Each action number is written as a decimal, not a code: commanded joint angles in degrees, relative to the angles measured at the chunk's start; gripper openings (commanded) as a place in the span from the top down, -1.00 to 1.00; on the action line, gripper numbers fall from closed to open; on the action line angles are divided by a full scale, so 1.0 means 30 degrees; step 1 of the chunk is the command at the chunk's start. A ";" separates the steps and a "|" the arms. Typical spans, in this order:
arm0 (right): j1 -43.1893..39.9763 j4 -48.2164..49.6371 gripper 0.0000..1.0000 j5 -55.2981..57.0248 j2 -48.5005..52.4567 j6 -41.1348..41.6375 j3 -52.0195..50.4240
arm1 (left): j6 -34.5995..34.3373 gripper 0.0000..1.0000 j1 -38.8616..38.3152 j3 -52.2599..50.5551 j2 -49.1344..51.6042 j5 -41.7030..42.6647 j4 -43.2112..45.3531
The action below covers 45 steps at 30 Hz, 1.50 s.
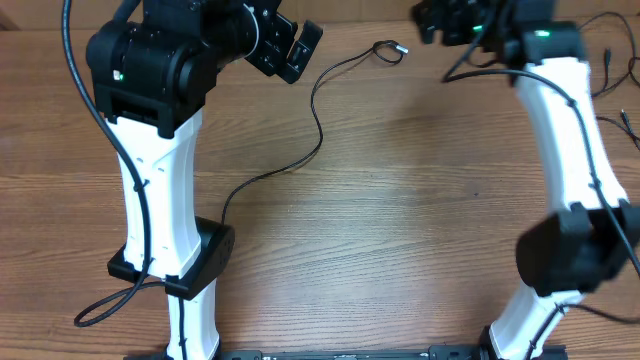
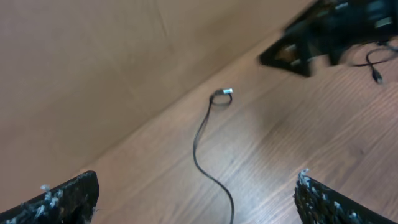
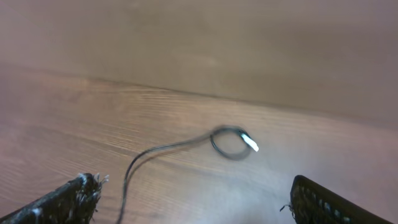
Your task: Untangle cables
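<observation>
**Both pincers stand wide, one loose cable lies between them**

On the left, the left gripper (image 1: pixel 293 48) hangs above the table (image 1: pixel 420 230) with its fingers far apart and nothing between them. From its wrist view, one thin cable (image 2: pixel 198 146) lies flat on the wood and runs away from it in a soft curve. It ends in a small loop with a silver plug (image 2: pixel 225 93).

In the middle of the table this cable seems to cross no other cord, so I judge it is already separated.

On the right, the right gripper (image 1: pixel 440 25) is also spread wide and holds nothing. It looks down at the same loop from the other side. Behind it, near the right edge, the other thin cables (image 2: pixel 375 74) lie well apart from the long one. I cannot tell if they are knotted together.

For a good next move, I think the right pincer should go to the long cable's looped end and take it close to its plug. It should lift slowly. The left one should keep clear of the free cable, so that it does not drag it back.
</observation>
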 commanded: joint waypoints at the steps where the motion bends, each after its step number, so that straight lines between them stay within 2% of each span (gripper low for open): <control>1: 0.0678 0.1858 -0.93 0.0350 0.1523 -0.3177 -0.0109 | -0.0350 -0.99 -0.0022 0.0102 0.0248 -0.0153 -0.0532; 6: 0.0874 0.3293 -0.90 0.0342 0.4787 -0.3184 -0.0102 | -0.0328 -1.00 -0.0015 0.0102 0.0248 -0.0175 -0.1537; 12: 0.0874 0.3060 -0.86 -0.0029 0.7818 -0.3279 -0.0102 | -0.0270 -1.00 -0.0015 0.0102 0.0248 -0.0175 -0.1719; 14: 0.0874 0.2805 -0.86 -0.0619 0.8378 -0.4116 -0.0109 | -0.0270 -1.00 -0.0015 0.0102 0.0248 -0.0175 -0.1727; 20: 0.0998 0.1800 -0.83 -0.0510 0.8983 -0.7359 -0.0109 | -0.0277 -1.00 -0.0015 0.0102 0.0248 -0.0168 -0.1727; 23: 0.1195 0.1734 -0.73 0.1290 0.8976 -0.9406 0.0022 | -0.0284 -1.00 -0.0015 0.0102 0.0248 -0.0168 -0.1727; 29: 0.1399 0.3738 -0.84 0.4313 0.8983 -1.1781 0.0474 | -0.0277 -0.99 -0.0015 0.0095 0.0255 -0.0168 -0.1727; 33: 0.1406 0.5850 -1.00 0.4211 0.8998 -1.1744 0.0474 | -0.0277 -0.99 -0.0036 0.0022 0.0270 -0.0160 -0.1727; 45: 0.1945 0.5472 -1.00 0.2936 1.1154 -1.1533 0.0474 | -0.0277 -1.00 -0.0022 -0.0211 0.0459 -0.0168 -0.1727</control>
